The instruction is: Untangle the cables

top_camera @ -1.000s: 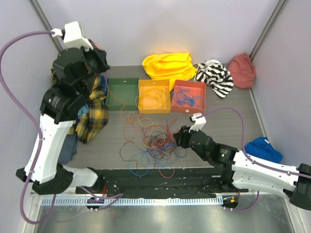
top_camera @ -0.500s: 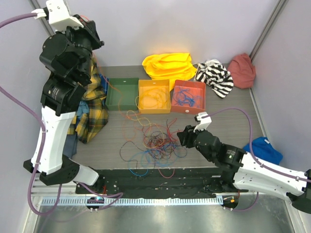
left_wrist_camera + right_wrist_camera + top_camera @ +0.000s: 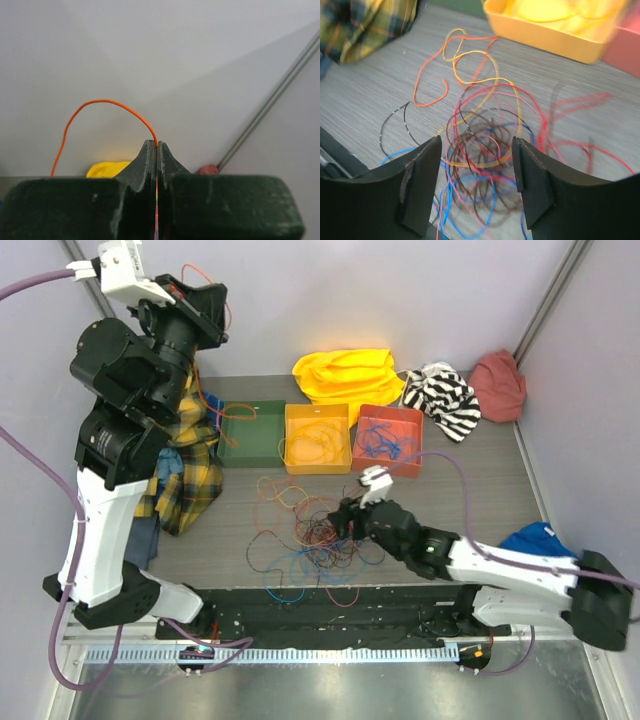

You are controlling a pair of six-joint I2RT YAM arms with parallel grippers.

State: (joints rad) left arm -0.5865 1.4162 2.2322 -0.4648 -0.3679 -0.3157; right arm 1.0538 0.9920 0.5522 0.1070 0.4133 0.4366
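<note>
Left gripper (image 3: 157,147): pressed together, pinching a thin orange wire (image 3: 100,101); over the last second the arm has swung it up high over the table's left rear.
Right gripper (image 3: 476,150): jaws spread, wider than a second ago; it has moved in from the right and now hovers over the heap.
Cables: tangle of thin red, blue, yellow and dark wires (image 3: 315,535) lies on the grey wood-grain table (image 3: 480,490), just in front of the yellow plastic tray (image 3: 318,469).
Meaning: probably one strand is being drawn free while the right readies a pick.

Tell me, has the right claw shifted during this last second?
Yes. The right gripper slid left toward the cables, from below the red tray's middle to below its left corner.
</note>
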